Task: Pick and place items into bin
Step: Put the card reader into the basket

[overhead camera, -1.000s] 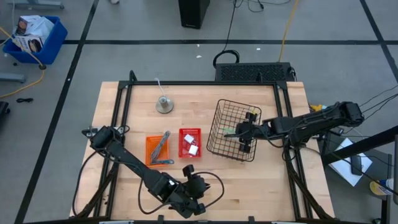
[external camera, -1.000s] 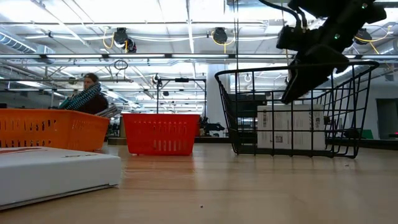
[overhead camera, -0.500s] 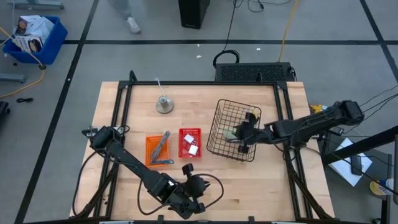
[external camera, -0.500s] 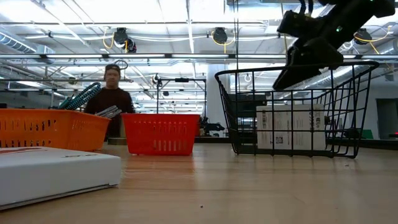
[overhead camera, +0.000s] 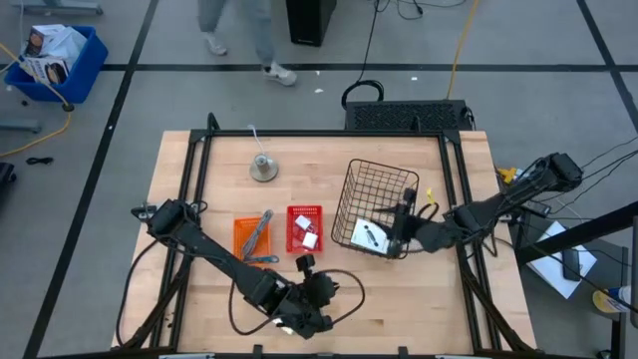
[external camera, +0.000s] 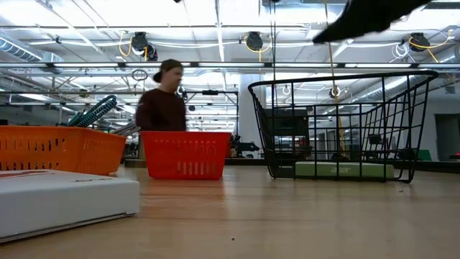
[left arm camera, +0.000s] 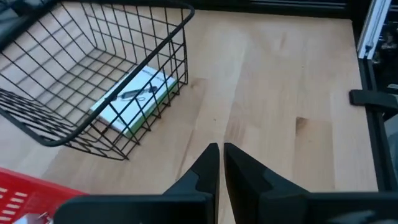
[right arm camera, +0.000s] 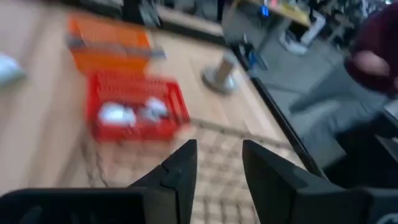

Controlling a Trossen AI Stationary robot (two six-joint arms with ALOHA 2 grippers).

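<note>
The right wrist view is blurred: the small white pieces (right arm camera: 127, 113) in the red plastic basket (right arm camera: 138, 112) stay indistinct. The low view cuts off the right gripper (external camera: 366, 16).

table: your wooden table (overhead camera: 419, 289)
wire basket (overhead camera: 371, 179): under your right gripper (overhead camera: 402, 231)
red bin (overhead camera: 305, 228), orange bin (overhead camera: 247, 239): beyond your left gripper (overhead camera: 307, 267)
bell (overhead camera: 263, 167): far side
</note>
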